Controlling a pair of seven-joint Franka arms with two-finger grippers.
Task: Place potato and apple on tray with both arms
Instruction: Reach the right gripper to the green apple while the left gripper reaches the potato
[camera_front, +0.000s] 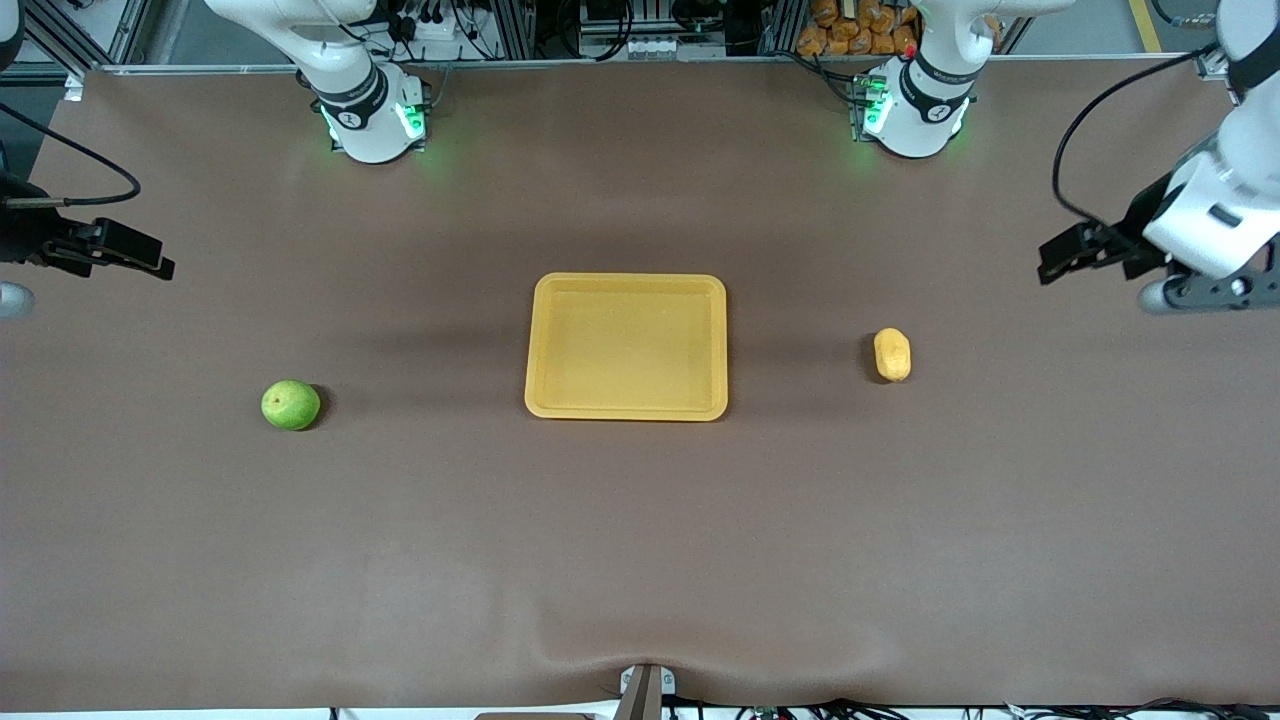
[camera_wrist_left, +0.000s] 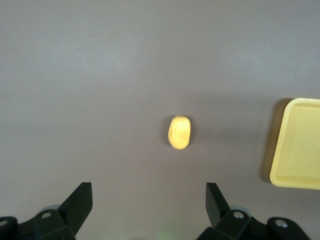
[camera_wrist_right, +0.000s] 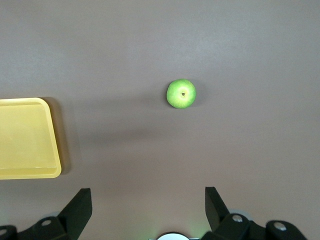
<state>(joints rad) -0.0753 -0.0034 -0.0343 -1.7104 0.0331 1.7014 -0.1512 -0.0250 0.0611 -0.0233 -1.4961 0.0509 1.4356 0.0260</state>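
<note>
The yellow tray (camera_front: 540, 345) lies in the middle of the brown table with nothing in it. The green apple (camera_front: 291, 405) rests on the table toward the right arm's end, a little nearer the front camera than the tray's middle. The yellow-orange potato (camera_front: 892, 354) lies toward the left arm's end. My right gripper (camera_front: 150, 255) hangs open in the air at its end of the table; its wrist view shows the apple (camera_wrist_right: 181, 93) and a tray corner (camera_wrist_right: 25, 140). My left gripper (camera_front: 1060, 255) hangs open at its end; its wrist view shows the potato (camera_wrist_left: 179, 132) and the tray's edge (camera_wrist_left: 300, 150).
The two arm bases (camera_front: 375, 120) (camera_front: 915, 110) stand at the table's edge farthest from the front camera. A small metal bracket (camera_front: 645, 690) sits at the table's nearest edge. Cables and orange packets (camera_front: 860, 25) lie off the table past the bases.
</note>
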